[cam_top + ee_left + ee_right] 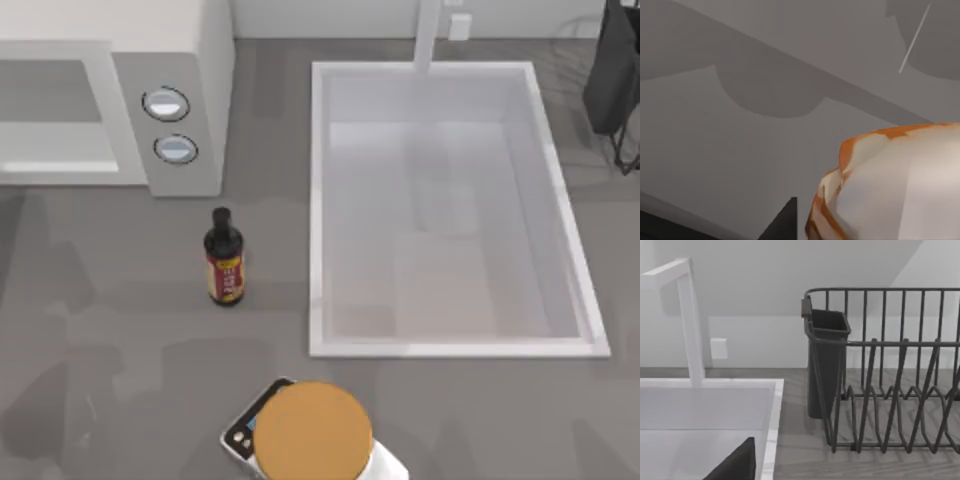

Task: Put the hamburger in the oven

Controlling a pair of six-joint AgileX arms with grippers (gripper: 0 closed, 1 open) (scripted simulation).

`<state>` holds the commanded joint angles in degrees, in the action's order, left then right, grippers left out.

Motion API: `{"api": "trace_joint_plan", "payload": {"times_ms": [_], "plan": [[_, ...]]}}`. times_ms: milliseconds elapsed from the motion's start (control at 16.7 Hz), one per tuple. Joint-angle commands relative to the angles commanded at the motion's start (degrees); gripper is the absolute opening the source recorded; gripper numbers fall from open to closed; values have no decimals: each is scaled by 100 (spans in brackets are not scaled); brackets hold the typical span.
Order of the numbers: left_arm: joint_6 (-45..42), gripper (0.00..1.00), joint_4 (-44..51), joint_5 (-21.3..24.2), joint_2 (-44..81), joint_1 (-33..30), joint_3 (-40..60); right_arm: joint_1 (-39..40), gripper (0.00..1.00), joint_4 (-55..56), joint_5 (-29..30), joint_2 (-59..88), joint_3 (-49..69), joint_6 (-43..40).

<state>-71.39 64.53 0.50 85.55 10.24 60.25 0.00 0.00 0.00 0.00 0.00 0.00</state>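
Left hand [782, 222]: a dark wedge of it shows at the near edge of the left wrist view. Whether it is spread, pressed together or pinching something cannot be told. The hamburger [890, 185] lies just beside that wedge, very close to the camera. It is a pale rounded lump with orange-red streaks along its upper rim and side. Whether the hand touches it cannot be told. Behind both is a plain grey surface crossed by broad shadows, and the hamburger's place on the bench cannot be told.

Top view, left to right. The oven [110, 100] stands at the far left of the bench [120, 350], its wide front cavity open to view. Two round silver-rimmed dials [166, 103] sit one above the other on its side panel. A dark bottle [224, 258] with a red and yellow label stands near the oven, between it and the sink [318, 200]. At the near edge lies a flat orange-brown disc [312, 432], with a dark device [243, 432] and a white part [388, 464] showing from under it. The sink is a large white rectangular basin with a white faucet [428, 35] at its far rim. A dark wire dish rack [615, 80] stands at the far right.

Right hand [737, 465]: a dark tip of it shows over the sink, facing the faucet and the rack. Its state cannot be told.
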Motion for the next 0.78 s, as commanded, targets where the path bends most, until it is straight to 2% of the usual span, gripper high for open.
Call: {"api": "trace_joint_plan", "payload": {"times_ms": [240,420,600,780], "plan": [[35,0,-64,8,64,7,-22,0,100,0,0,0,0,0],[449,0,-558,69,378,-13,-43,0,100,0,0,0,0,0],[1154,0,-1591,167,827,-38,-39,0,100,0,0,0,0,0],[2002,0,-3118,274,1317,-69,-31,0,100,0,0,0,0,0]]}}
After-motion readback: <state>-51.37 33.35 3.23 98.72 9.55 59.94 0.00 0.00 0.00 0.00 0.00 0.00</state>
